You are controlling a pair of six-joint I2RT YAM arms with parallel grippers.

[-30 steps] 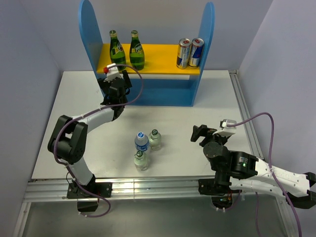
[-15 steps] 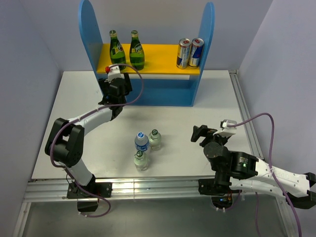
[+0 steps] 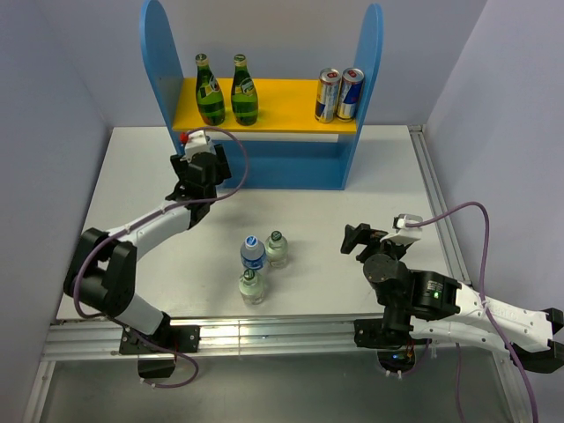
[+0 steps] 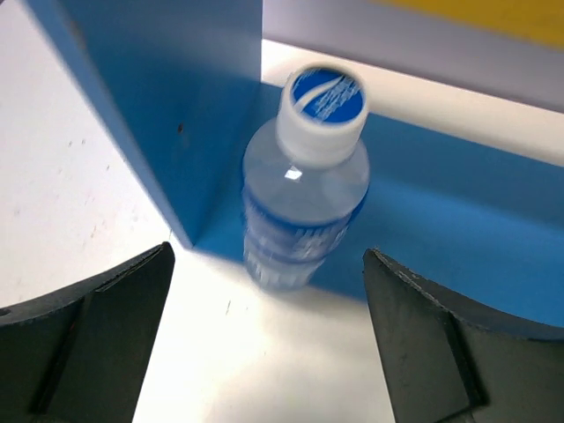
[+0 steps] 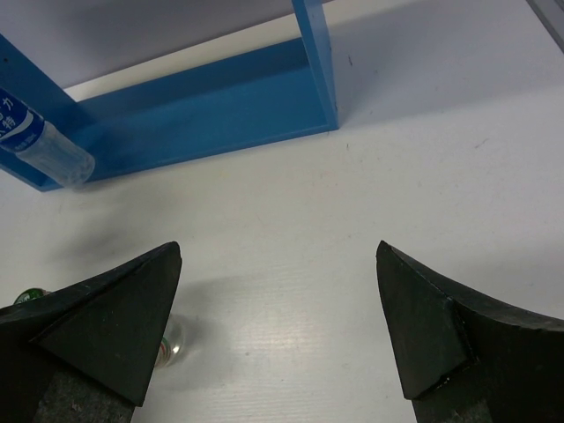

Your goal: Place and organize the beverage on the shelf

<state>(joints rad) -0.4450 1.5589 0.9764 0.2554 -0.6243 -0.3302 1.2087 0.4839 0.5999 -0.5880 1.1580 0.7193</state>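
The shelf point(image 3: 157, 62) stands at the back, with two green bottles point(image 3: 210, 88) and two cans point(image 3: 339, 94) on its yellow board. In the left wrist view a clear water bottle with a blue-white cap point(image 4: 307, 185) stands upright on the shelf's blue base point(image 4: 458, 211), against the left side panel. My left gripper point(image 4: 264, 352) is open and empty just in front of it, its fingers apart from the bottle. In the top view that gripper point(image 3: 203, 160) hides the bottle. My right gripper point(image 3: 357, 240) is open and empty over the table; it also shows in its wrist view point(image 5: 278, 326).
Three bottles stand together at the table's near middle: a blue-capped water bottle point(image 3: 253, 252) and two clear green-capped ones point(image 3: 277, 248) point(image 3: 251, 286). The right wrist view shows the shelf base point(image 5: 203, 106) and the placed bottle point(image 5: 40, 145).
My left gripper has drawn back from the shelf's lower tier, toward the near left. The right arm has not moved.
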